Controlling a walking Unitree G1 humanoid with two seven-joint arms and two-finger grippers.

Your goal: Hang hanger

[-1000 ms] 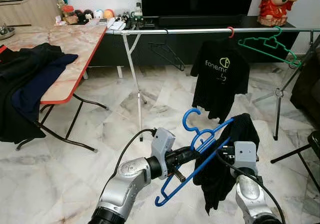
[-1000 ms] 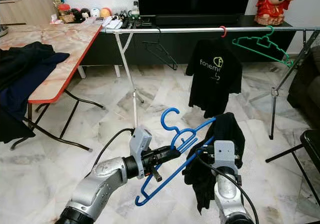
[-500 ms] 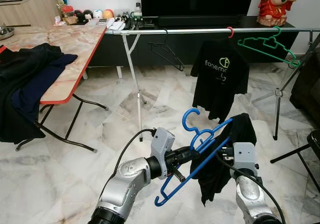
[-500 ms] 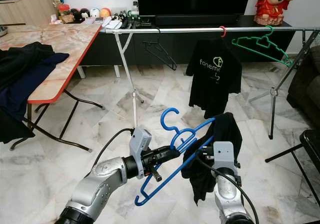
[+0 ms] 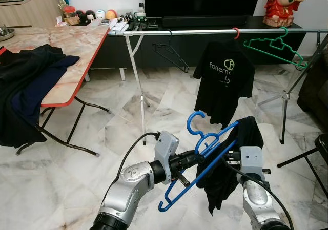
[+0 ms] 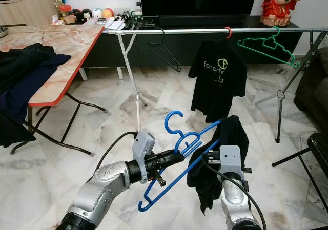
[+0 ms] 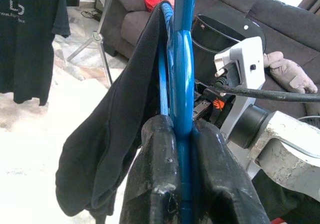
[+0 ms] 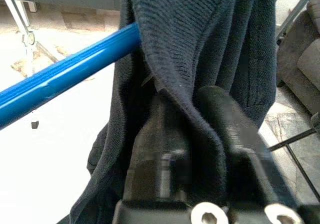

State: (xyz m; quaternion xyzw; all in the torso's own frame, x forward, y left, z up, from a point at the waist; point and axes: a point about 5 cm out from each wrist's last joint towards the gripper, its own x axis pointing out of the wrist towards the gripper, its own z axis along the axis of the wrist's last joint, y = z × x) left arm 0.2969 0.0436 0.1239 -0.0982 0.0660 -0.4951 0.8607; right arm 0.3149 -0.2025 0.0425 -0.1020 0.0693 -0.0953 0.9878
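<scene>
Left gripper is pinching the blue hanger, right gripper is clamping the dark garment draped over its far end. They're hovering mid-air (rail well ahead, black shirt hanging there).

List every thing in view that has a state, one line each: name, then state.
blue hanger: tilted, off the rail, clamped by the left gripper
dark garment: draped over one end of the blue hanger, pinched by the right gripper
black T-shirt: hanging on the rail
green hanger: bare, on rail
black hanger: bare, on rail
</scene>
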